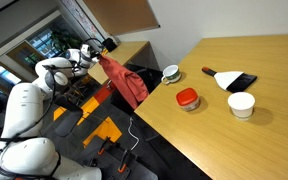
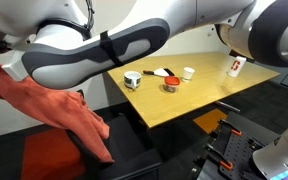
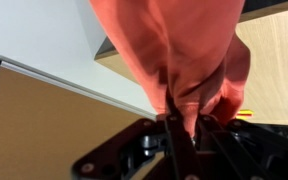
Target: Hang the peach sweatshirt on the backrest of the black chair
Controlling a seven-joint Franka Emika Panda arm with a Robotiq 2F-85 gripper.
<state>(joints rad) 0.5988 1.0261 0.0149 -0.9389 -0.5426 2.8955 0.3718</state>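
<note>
peach sweatshirt (image 3: 174, 50) is pinched tight in the jaws at one end, held up there and lying across the black chair's backrest, so pickup is judged done while draping over the backrest is not yet done.

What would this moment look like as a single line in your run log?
gripper: shut on peach sweatshirt | sweatshirt: lying across black chair's backrest, one end still held up | hanging step: not done
</note>
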